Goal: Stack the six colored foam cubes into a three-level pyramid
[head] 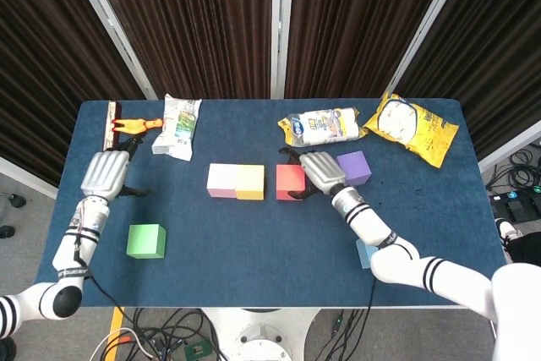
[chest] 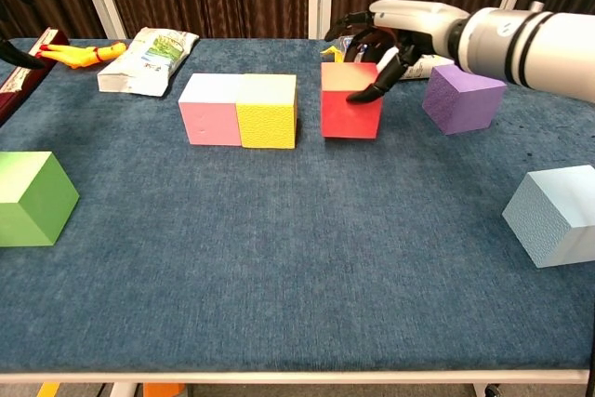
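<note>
Right hand (chest: 376, 48) clamps its fingers over the red foam cube (chest: 350, 99), setting it near the yellow cube (chest: 267, 111) that adjoins the pink cube (chest: 211, 109), evidently to complete the pyramid's bottom row, while the left hand (head: 104, 174) hovers empty, fingers apart.

Right hand (head: 319, 172) on red cube (head: 289, 182)

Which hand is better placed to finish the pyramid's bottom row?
Right. The right hand already grips the red cube, just beside the yellow cube; the left hand hovers far off near the table's left edge.
</note>
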You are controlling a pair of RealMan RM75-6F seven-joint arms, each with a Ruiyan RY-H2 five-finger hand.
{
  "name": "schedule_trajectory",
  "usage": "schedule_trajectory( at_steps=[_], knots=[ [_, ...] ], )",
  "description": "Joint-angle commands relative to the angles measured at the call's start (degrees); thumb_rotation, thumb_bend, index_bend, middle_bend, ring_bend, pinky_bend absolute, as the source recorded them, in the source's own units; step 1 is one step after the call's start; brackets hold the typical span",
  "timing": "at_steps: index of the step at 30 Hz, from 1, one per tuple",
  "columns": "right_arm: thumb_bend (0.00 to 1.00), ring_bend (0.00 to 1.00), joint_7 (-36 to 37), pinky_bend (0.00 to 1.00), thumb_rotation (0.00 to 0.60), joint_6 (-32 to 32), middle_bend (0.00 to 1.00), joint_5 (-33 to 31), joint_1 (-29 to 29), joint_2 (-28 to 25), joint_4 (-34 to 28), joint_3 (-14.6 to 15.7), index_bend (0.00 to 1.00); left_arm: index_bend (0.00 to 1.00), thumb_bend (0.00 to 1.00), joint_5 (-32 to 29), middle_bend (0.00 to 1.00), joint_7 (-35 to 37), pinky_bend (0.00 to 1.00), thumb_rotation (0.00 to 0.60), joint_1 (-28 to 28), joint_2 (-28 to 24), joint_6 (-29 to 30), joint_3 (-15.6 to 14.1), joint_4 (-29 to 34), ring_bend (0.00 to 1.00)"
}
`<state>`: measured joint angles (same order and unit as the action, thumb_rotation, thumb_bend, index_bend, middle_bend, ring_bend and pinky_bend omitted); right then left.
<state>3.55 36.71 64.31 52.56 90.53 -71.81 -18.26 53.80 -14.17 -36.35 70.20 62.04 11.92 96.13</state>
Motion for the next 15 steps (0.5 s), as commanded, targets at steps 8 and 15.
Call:
schedule_trajectory(
  at_steps=[8,15],
  knots=[
    [0.15,0.31,1.60,0.23,0.600,-2.70,0.37,-0.54,3.06,2.35,4.59,0.06,0.15,0.08,0.00,0.01,0.16,0.21,0.32,0.600,0.03,0.31,-0.42,0.24,-0.57,0.20],
    [0.15,0.31,2.66,0.23,0.600,-2.68,0.37,0.05,4.09,4.01,6.39,0.49,0.15,0.08,0.00,0.03,0.16,0.37,0.32,0.600,0.01,0.48,-0.77,0.41,-0.94,0.20]
  ],
)
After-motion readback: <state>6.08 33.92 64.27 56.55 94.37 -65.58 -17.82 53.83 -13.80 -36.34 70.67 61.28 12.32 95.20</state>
